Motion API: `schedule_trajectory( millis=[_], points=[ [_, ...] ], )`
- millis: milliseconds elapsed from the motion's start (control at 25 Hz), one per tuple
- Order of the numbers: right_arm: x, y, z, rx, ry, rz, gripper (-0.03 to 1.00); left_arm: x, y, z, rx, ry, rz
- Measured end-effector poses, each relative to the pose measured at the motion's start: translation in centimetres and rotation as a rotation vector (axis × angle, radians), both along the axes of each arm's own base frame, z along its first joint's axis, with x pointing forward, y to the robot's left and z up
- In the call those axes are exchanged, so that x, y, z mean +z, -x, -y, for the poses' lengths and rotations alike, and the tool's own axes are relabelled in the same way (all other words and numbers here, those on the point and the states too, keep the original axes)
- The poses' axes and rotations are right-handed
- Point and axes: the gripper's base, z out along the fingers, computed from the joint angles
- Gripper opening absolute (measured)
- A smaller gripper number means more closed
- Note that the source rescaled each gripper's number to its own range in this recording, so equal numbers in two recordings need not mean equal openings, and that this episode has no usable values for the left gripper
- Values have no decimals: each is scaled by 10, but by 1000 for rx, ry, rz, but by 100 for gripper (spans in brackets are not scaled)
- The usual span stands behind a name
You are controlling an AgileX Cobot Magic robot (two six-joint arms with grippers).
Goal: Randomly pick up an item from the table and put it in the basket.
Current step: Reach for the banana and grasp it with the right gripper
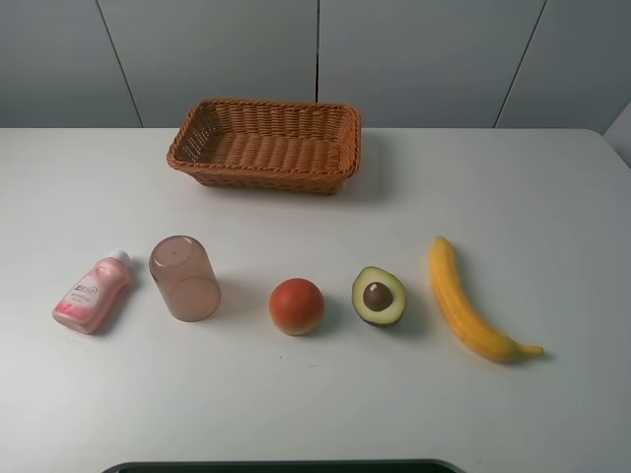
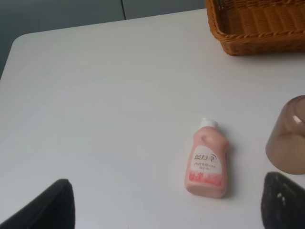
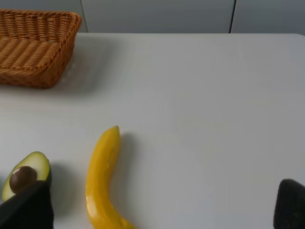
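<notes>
The long yellow banana (image 1: 465,303) lies on the white table (image 1: 552,217) at the right, stem tip toward the front. It also shows in the right wrist view (image 3: 101,179). The brown wicker basket (image 1: 266,145) stands empty at the back centre, and its corners show in both wrist views (image 2: 259,24) (image 3: 35,47). Neither gripper shows in the high view. My right gripper (image 3: 157,207) is open and empty, hovering short of the banana. My left gripper (image 2: 164,210) is open and empty, above the table near a pink bottle.
A pink bottle (image 1: 92,293) lies at the left, with an upturned brownish cup (image 1: 184,278) beside it. A round red-orange fruit (image 1: 297,305) and a halved avocado (image 1: 379,296) sit between the cup and the banana. A dark edge (image 1: 286,466) runs along the front.
</notes>
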Motion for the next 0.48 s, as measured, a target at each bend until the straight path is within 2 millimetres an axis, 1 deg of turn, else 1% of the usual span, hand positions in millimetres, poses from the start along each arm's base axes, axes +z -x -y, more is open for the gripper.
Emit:
schedule_trajectory(
  millis=[480],
  points=[
    [0, 0, 0, 2, -2, 0, 100, 0, 0, 0, 0, 0, 0]
  ],
)
